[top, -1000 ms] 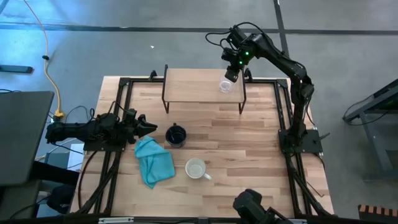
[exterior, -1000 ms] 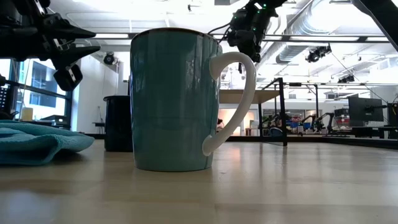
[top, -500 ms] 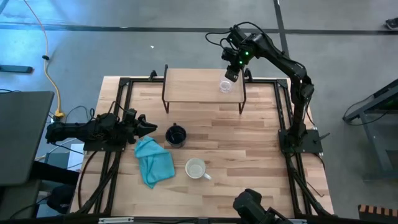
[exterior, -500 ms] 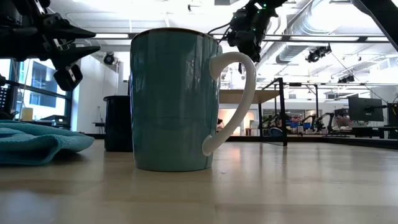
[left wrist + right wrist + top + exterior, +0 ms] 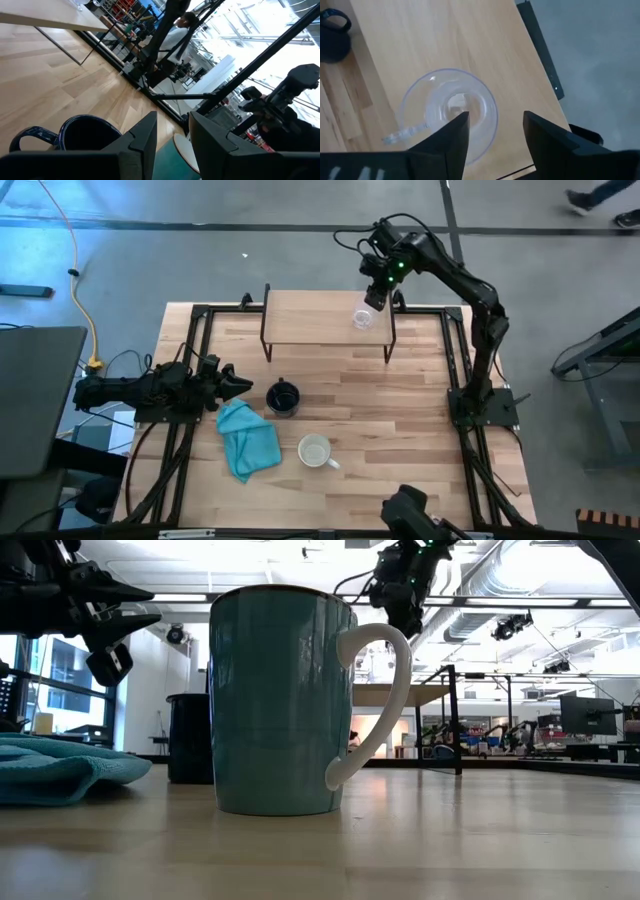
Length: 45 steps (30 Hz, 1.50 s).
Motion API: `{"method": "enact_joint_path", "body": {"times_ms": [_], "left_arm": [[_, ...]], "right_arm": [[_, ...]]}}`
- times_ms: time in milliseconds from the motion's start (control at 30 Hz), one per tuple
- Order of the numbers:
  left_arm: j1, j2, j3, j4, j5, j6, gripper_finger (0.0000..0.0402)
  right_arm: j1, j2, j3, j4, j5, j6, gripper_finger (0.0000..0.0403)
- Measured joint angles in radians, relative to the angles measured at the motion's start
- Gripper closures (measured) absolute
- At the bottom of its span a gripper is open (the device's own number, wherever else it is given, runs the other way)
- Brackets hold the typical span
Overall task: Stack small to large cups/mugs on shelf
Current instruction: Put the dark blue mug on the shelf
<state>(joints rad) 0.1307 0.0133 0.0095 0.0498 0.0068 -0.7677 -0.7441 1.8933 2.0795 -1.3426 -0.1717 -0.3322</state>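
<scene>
High view straight down over the butcher-block wooden table (image 5: 390, 395), low view level at tabletop, close behind the tall teal mug with white handle (image 5: 285, 700), right wrist view looking down on the small clear glass cup (image 5: 450, 112), also seen from above (image 5: 362, 318).

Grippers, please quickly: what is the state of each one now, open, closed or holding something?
Left gripper: open, empty, near the black mug.
Right gripper: open, empty, above the glass cup on the shelf.
</scene>
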Motion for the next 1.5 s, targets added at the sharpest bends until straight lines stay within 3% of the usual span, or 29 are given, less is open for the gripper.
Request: {"method": "enact_joint_path", "body": {"times_ms": [533,1000,1267,1500], "left_arm": [[0.0,0.0,0.0,0.0,0.0,0.0,0.0298],[0.0,0.0,0.0,0.0,0.0,-0.02,0.0298],[0.0,0.0,0.0,0.001,0.0,-0.027,0.0298],[0.0,0.0,0.0,0.001,0.0,-0.046,0.0298]], "right_arm": [[0.043,-0.138,0.0,-0.009,-0.006,-0.002,0.0224],[0.158,-0.294,0.0,-0.067,-0.01,0.018,0.0224],[0.233,-0.389,0.0,-0.077,-0.115,0.083,0.0224],[0.303,-0.454,0.0,-0.079,-0.128,0.165,0.0224]]}}
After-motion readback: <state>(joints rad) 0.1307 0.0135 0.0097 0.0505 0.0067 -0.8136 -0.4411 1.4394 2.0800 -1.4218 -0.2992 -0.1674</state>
